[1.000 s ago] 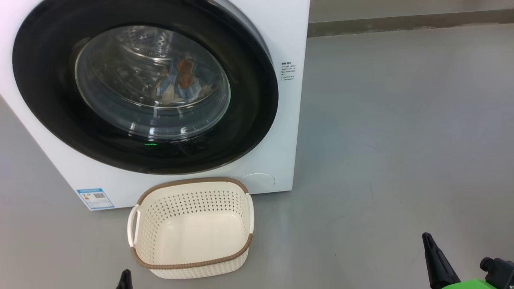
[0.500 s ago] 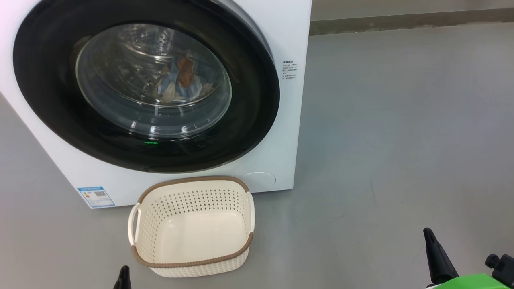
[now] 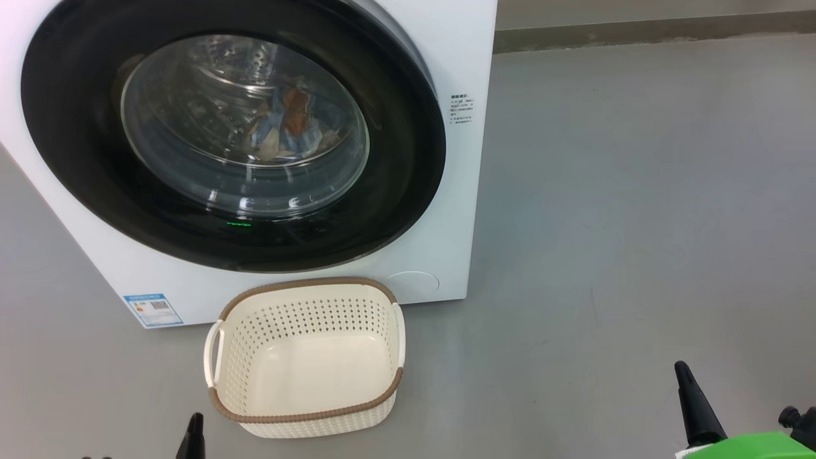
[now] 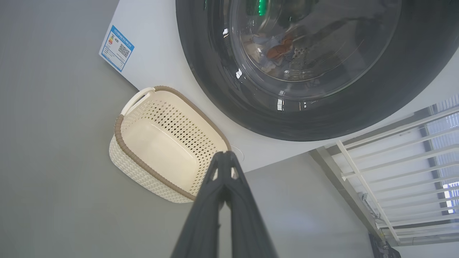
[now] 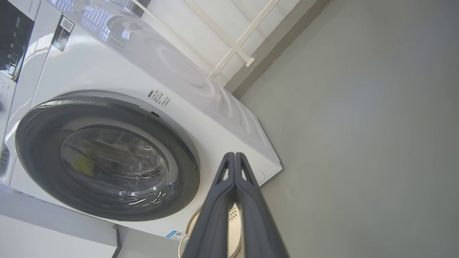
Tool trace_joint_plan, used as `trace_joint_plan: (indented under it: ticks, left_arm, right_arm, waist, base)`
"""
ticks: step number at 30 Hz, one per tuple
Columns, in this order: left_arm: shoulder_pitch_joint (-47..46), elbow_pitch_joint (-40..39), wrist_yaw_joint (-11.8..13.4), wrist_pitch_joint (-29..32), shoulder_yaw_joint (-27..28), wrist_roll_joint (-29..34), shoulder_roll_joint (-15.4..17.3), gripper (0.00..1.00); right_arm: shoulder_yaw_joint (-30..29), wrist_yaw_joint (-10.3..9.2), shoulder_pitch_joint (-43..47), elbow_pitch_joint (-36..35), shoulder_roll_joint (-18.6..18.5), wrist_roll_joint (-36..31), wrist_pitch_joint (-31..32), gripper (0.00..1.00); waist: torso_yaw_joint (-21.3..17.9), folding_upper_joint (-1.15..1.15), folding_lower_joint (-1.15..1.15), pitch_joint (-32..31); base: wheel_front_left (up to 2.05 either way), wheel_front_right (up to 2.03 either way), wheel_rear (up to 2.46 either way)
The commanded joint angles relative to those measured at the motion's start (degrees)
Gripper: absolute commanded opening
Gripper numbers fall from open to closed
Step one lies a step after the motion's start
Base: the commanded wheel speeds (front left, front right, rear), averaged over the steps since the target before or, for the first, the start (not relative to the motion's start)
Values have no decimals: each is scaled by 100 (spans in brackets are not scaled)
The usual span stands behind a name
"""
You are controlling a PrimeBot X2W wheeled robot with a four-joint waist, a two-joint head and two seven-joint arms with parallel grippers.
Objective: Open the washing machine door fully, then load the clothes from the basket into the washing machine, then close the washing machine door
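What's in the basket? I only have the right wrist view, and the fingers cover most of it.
Observer: Nothing. The head view shows the basket with a bare bottom.
Operator: Where are the clothes, then?
Observer: Inside the machine. The clothes, blue and orange fabric, show through the glass of the closed washing machine door.
Operator: And the left arm, is it holding anything?
Observer: No. In the left wrist view the left fingers are pressed together with nothing between them, pointing toward the basket's near corner.
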Motion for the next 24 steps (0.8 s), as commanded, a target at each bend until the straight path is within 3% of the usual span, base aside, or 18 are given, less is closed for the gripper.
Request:
trace_joint_plan:
  ticks: [1,24]
  left_arm:
    - [-280,-177,-61,36,137,-146,106,0]
    - [-464,-261,-157,422,316,-1509,139,0]
  right_arm:
    - [55,-18,-313,-126,-23,175,43,0]
    - [15,-24,-500,-82,56,1599,432,0]
  waist:
    - [2,0,0,3]
    - [35,0,0,48]
  base:
    - [0,0,0]
    - [0,0,0]
